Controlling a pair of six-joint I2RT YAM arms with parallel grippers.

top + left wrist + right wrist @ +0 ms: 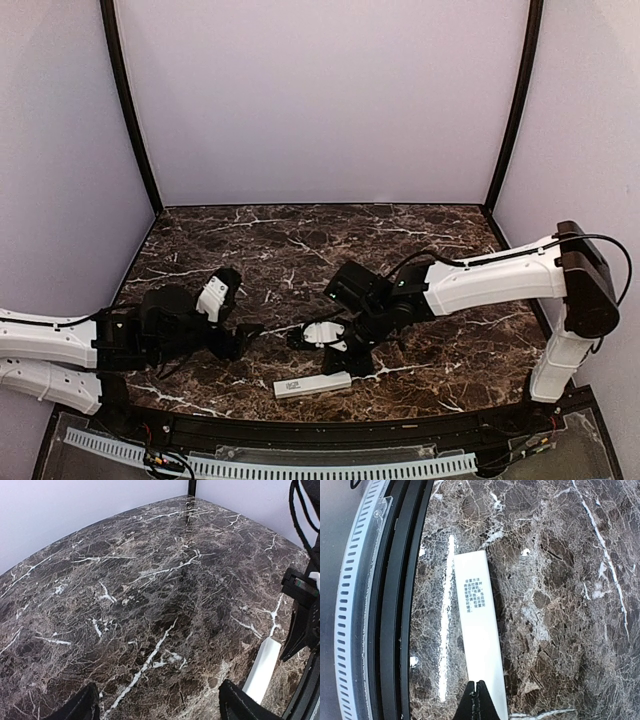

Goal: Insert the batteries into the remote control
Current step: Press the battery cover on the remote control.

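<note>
A slim white bar with a block of printed text, which I take to be the remote control (pixel 312 384), lies flat near the table's front edge. It also shows in the right wrist view (pixel 479 630) and at the lower right of the left wrist view (pixel 262 670). No black section shows on it. My right gripper (pixel 345 362) (pixel 476 696) is shut with nothing between its tips, and it hovers over the bar's right end. I cannot tell whether it touches the bar. My left gripper (pixel 240 338) (pixel 160 707) is open and empty over bare marble, left of the bar. No blue batteries are in view.
The black raised front rim (pixel 395 605) and a perforated white cable strip (pixel 355 605) run close beside the bar. Pale walls and black corner posts (pixel 128 110) enclose the dark marble table (pixel 300 240). The two grippers are close together near the front middle.
</note>
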